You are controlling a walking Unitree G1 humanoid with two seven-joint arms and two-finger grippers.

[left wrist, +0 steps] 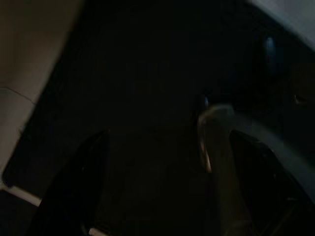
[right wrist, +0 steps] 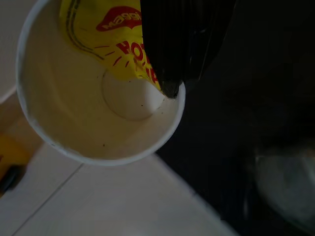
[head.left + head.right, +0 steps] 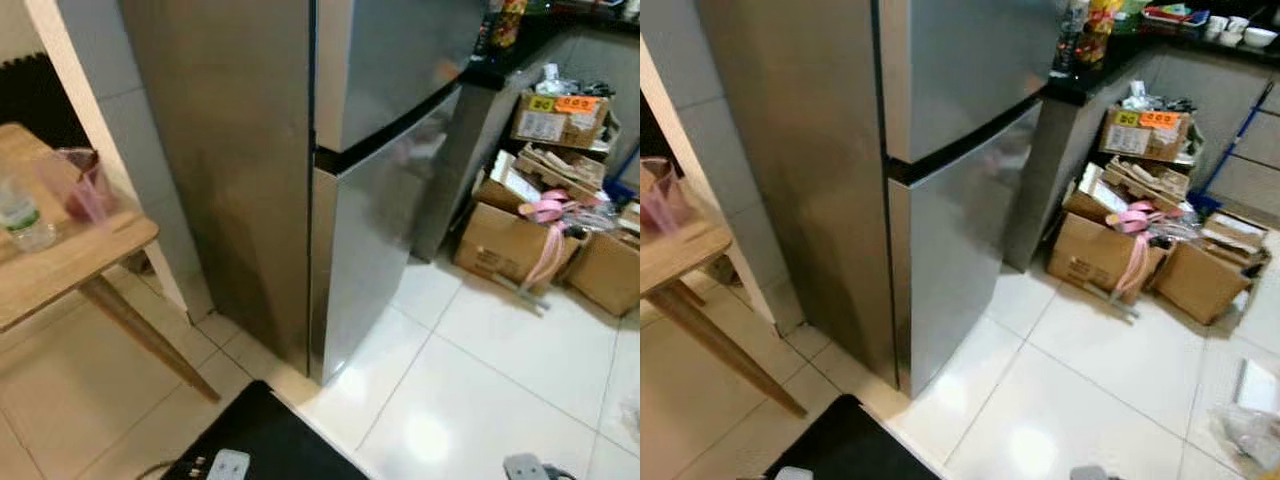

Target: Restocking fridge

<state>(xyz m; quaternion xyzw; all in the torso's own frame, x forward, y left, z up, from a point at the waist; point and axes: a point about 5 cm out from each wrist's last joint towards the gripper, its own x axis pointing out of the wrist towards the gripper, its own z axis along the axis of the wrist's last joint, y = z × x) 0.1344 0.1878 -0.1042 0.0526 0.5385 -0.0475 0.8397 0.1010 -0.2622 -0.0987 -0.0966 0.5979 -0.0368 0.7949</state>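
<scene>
Left eye view: stainless two-door fridge (image 3: 330,190) stood with both doors closed, dark seam between upper and lower door; wooden table (image 3: 60,265) to the fridge's left carried a clear plastic bottle (image 3: 22,218) and a pink cup (image 3: 80,183); cardboard boxes (image 3: 545,215) heaped on the white tile floor (image 3: 480,370) to the fridge's right, pink ribbon (image 3: 548,225) draped over them; black mat (image 3: 270,440) on the floor in front of the fridge.

Right eye view: same scene; dark countertop (image 3: 1110,55) beside the fridge's right held bottles and small bowls, too blurred to name.

Left wrist view: very dark; left gripper (image 1: 162,187) seen as two black fingers spread well apart, nothing between them; a pale curved shape near one finger, unidentifiable.

Right wrist view: right gripper (image 2: 172,73) clenched on the rim of a white paper cup (image 2: 98,108), one black finger (image 2: 182,39) over the rim; yellow packet with red lettering in the cup; pale tile behind it.
</scene>
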